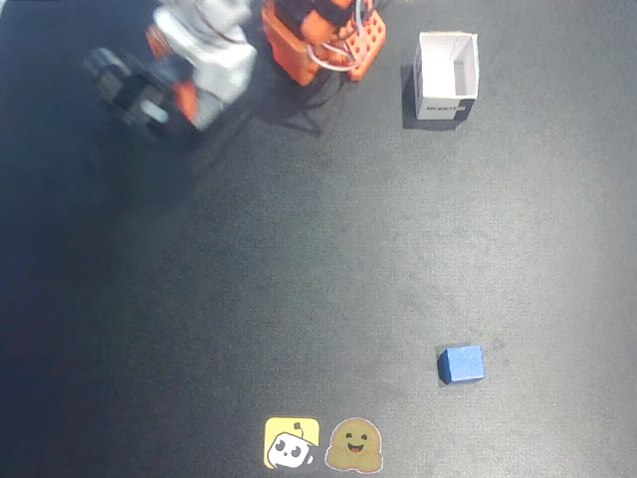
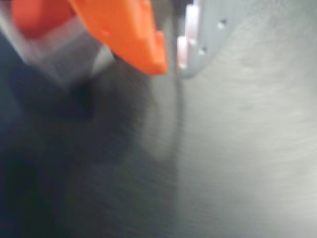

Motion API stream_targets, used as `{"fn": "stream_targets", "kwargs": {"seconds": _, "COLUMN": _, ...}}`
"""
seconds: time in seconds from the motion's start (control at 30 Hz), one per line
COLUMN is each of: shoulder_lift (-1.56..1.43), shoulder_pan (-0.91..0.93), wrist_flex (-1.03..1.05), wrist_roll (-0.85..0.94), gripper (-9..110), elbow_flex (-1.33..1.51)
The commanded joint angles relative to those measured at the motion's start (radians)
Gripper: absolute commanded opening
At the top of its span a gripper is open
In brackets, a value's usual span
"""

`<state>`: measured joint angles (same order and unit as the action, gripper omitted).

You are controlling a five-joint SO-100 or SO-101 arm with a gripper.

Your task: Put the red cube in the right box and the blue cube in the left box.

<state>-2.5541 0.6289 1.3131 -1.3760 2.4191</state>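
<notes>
the blue cube (image 1: 461, 364) sits on the dark mat (image 1: 299, 259) in the fixed view, low down and toward the right side. nothing touches it. it is well apart from the arm and from the box.

a white box (image 1: 447, 76) stands open near the top of the fixed view, to the right of the arm's base. you can see inside it and it looks empty. it has small dark writing on its front wall, too small to read.

the arm's orange base (image 1: 323, 40) is at the top middle, with white wires looped on it. the arm (image 1: 204, 55) reaches out to the left from there and looks blurry. the gripper (image 1: 129, 88) is near the top left corner, far from the blue cube.

in the wrist view the picture is smeared. an orange finger (image 2: 131, 34) and a pale grey finger (image 2: 195, 44) come in from the top, with their tips closed together. nothing is seen between them. the red cube cannot be found in either view.

two stickers lie at the bottom edge of the fixed view: a yellow one with a panda face (image 1: 292, 443) and a brown smiling blob (image 1: 355, 446) just beside it.
</notes>
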Motion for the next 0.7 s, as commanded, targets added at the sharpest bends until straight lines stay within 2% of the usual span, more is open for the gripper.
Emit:
{"fn": "stream_targets", "kwargs": {"seconds": 0.0, "shoulder_lift": -0.049, "shoulder_pan": -0.17, "wrist_flex": -0.015, "wrist_roll": -0.008, "gripper": 0, "elbow_flex": -0.031}}
{"fn": "stream_targets", "kwargs": {"seconds": 0.2, "shoulder_lift": -0.198, "shoulder_pan": -0.454, "wrist_flex": 0.012, "wrist_roll": -0.173, "gripper": 0, "elbow_flex": 0.055}}
{"fn": "stream_targets", "kwargs": {"seconds": 0.67, "shoulder_lift": -0.215, "shoulder_pan": -0.753, "wrist_flex": -0.034, "wrist_roll": -0.124, "gripper": 0, "elbow_flex": 0.078}}
